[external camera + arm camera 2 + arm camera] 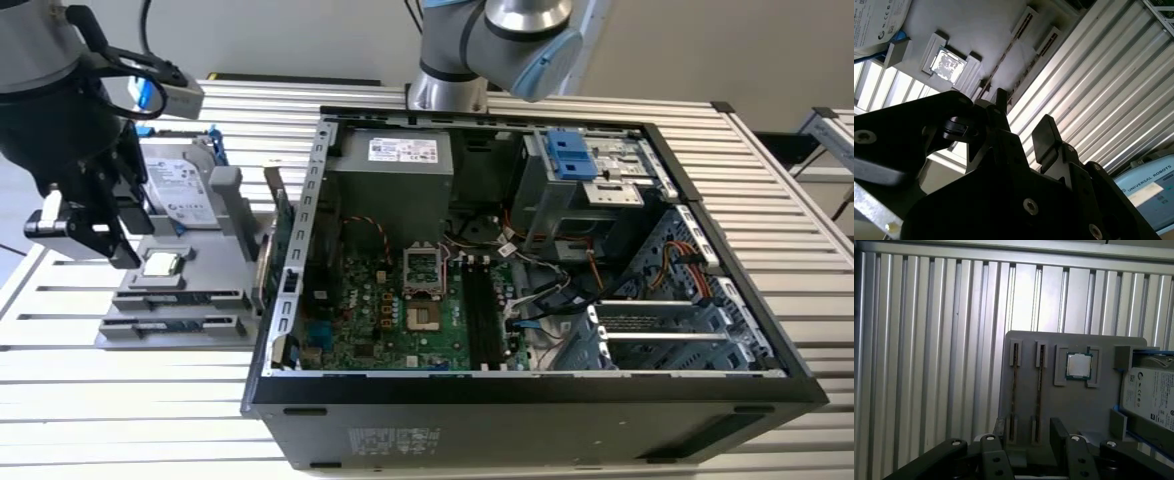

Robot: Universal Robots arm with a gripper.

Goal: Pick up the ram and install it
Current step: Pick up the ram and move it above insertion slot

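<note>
Two ram sticks stand on edge in the slots of a grey holder (1074, 405): one ram stick (1014, 385) and a second (1040, 385) beside it. In the exterior view they are dark strips (180, 298) at the holder's front. In the second wrist view a ram stick (1004, 57) is a thin line. My gripper (1029, 432) hangs open above the holder, and both sticks' near ends fall between its fingers (1059, 427). Nothing is held. In the exterior view the gripper (100, 250) is at the left, above the holder. The gripper (1021, 122) also shows in the second wrist view.
The open computer case (287, 300) lies at the exterior view's middle, with its motherboard (400, 310) and dark memory slots (487, 310) exposed. The holder also carries a processor chip (1078, 365), a hard drive (1149, 395) and a green card (274, 260). A ribbed metal table (929, 365) lies underneath.
</note>
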